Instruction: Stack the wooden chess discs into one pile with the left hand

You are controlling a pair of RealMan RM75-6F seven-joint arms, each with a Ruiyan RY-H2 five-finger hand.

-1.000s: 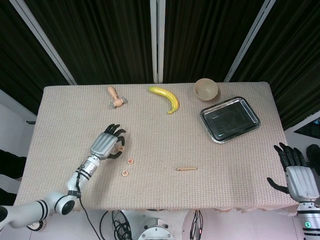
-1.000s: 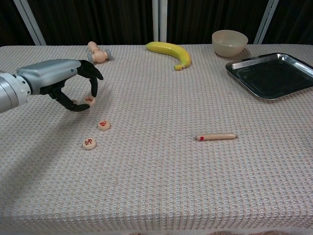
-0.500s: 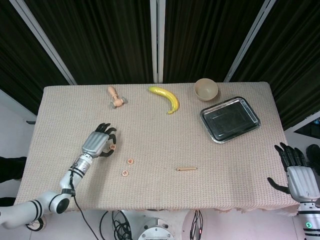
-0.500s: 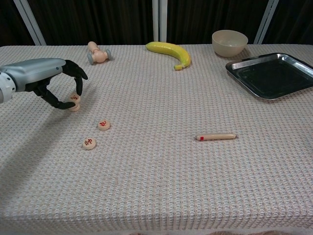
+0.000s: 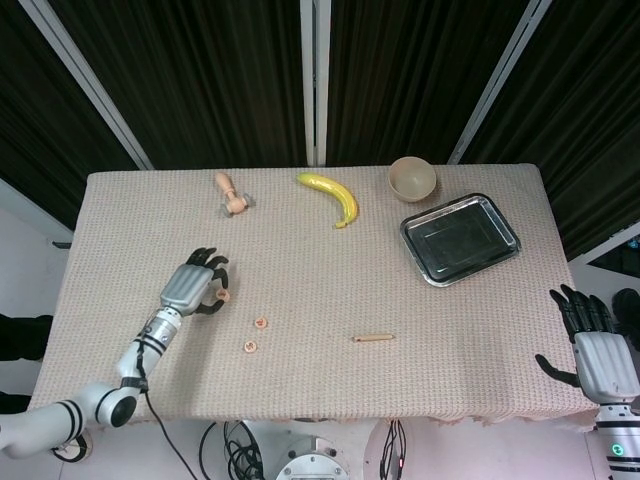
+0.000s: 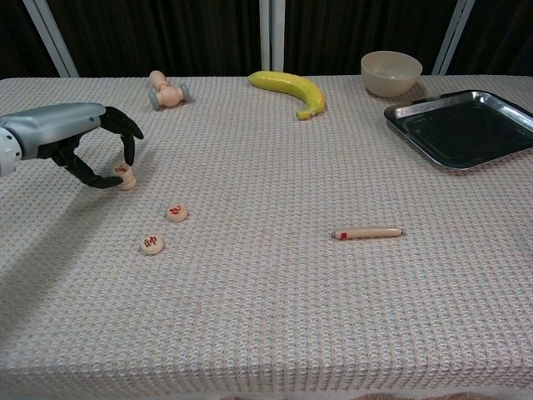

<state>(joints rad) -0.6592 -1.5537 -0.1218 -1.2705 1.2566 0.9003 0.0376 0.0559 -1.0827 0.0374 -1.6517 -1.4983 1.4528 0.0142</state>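
Four small round wooden chess discs with red marks are in view. My left hand (image 6: 71, 137) (image 5: 192, 285) pinches one disc (image 6: 124, 176) (image 5: 224, 296) between thumb and a finger at the left of the table; another disc lies under it. The other two discs (image 6: 176, 212) (image 6: 151, 243) lie flat and apart from each other, just right of and nearer than the hand, also seen as disc (image 5: 261, 322) and disc (image 5: 250, 346). My right hand (image 5: 600, 352) hangs past the table's right front corner, fingers spread, holding nothing.
A banana (image 6: 291, 87), a cream bowl (image 6: 391, 72) and a metal tray (image 6: 462, 125) line the far side. A wooden peg toy (image 6: 164, 92) lies far left. A short wooden stick (image 6: 367, 232) lies mid-table.
My left hand has carried its pinched disc leftward and slightly nearer, away from the two loose discs. The right hand and everything else stayed put.
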